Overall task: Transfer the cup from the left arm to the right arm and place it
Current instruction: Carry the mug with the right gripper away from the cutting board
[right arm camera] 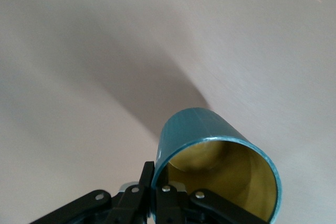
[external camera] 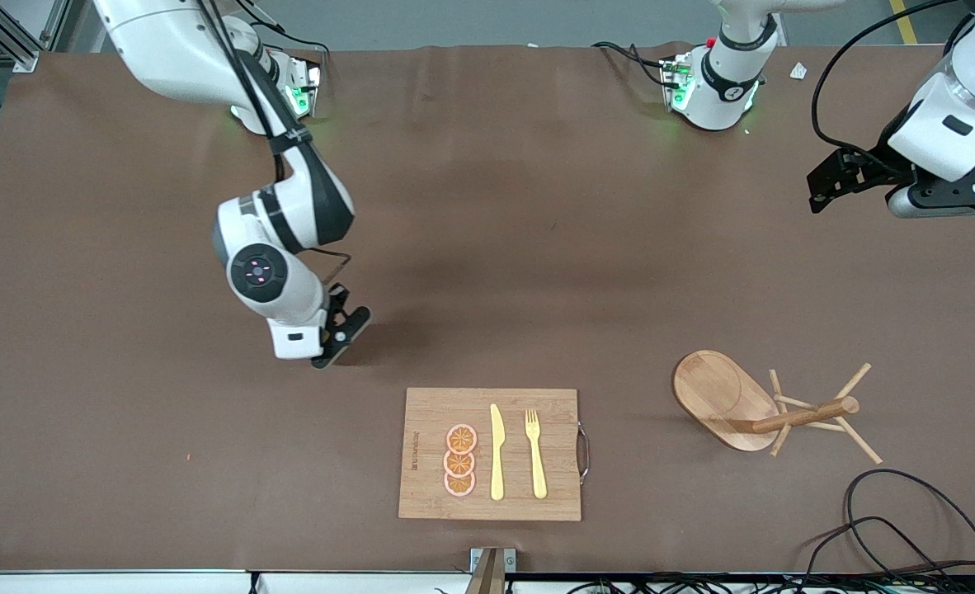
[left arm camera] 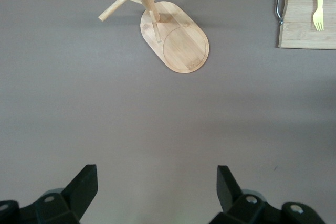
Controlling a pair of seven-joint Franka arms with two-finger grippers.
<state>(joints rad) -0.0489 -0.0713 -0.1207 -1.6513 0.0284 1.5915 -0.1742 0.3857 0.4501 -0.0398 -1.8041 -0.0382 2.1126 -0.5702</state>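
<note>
Now the cup (right arm camera: 218, 156) is pinched at its rim by the right hand (right arm camera: 157, 190), low over the brown counter (external camera: 537, 247). Meanwhile the left hand (left arm camera: 157, 192) is held spread wide, waiting above the counter.

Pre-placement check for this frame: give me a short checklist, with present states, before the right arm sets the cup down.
1. Cup held by the right gripper, jaws pinching its rim: ok.
2. Left gripper released, jaws open and empty over bare table: ok.
3. Left arm waiting toward its own end of the table: ok.
4. Cup upright: ok.
5. Table under the right gripper bare: ok.
6. Cutting board and mug tree apart from the right gripper: ok.
</note>
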